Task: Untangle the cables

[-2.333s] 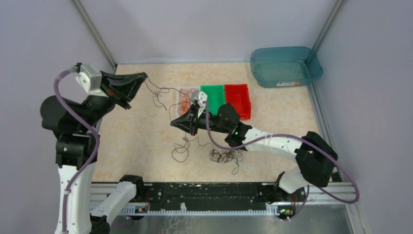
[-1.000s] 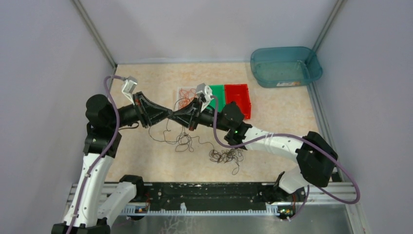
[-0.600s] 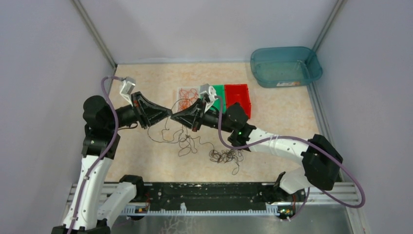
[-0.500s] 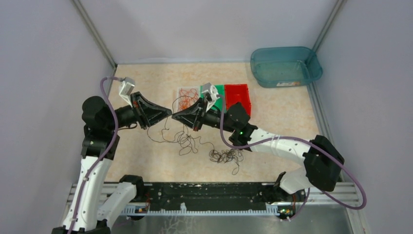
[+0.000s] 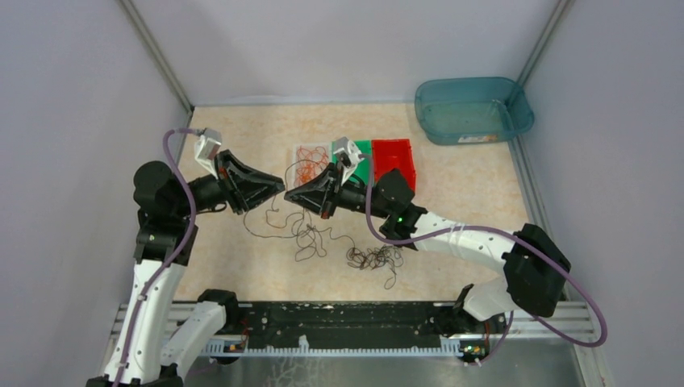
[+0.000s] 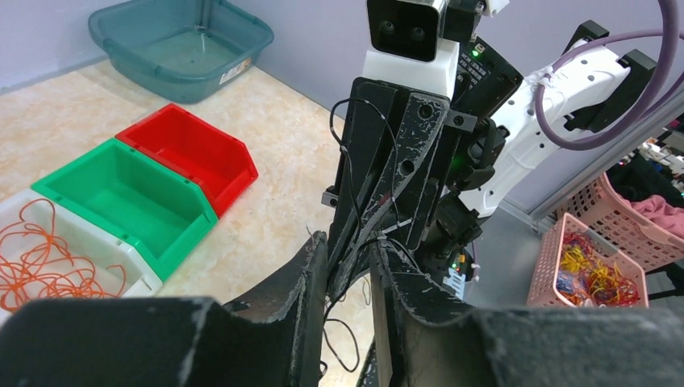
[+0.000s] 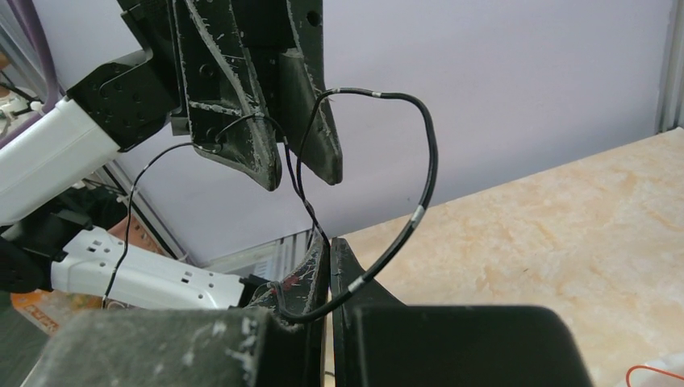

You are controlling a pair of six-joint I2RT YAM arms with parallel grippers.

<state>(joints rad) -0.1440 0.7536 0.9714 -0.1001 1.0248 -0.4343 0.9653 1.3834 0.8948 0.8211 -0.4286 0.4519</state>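
Well to the left of the green bin (image 6: 121, 193), the left gripper (image 5: 279, 185) points toward it above the table (image 5: 234, 258). Its fingers (image 6: 310, 270) are parted by only a narrow gap. A strand of the dark cables (image 5: 310, 235) runs through that gap, and it cannot be told whether the pads bite on it. Tip to tip with it, on the side nearer the green bin, the right gripper (image 5: 289, 196) faces the opposite way, its jaws pressed almost flat together on the dark cables. In the right wrist view a black strand with pale bands comes out from between them, arcs up in an open loop and reaches the left gripper's fingers, with a thinner strand twisting alongside. Below the two tips the rest of these strands hang in loose curls down to the table, left of the green bin and nearer the arm bases. A tangled clump (image 5: 373, 258) of more dark wire lies on the table in front of the green bin, touching neither gripper. A white tray (image 6: 121, 262) stands against the green bin's left wall, with orange cables (image 6: 48, 270) coiled inside it. A red bin (image 6: 189, 153) touches the green bin's right wall. A teal tub (image 5: 476, 113) sits well apart, beyond and to the right of the green bin, in the far corner.
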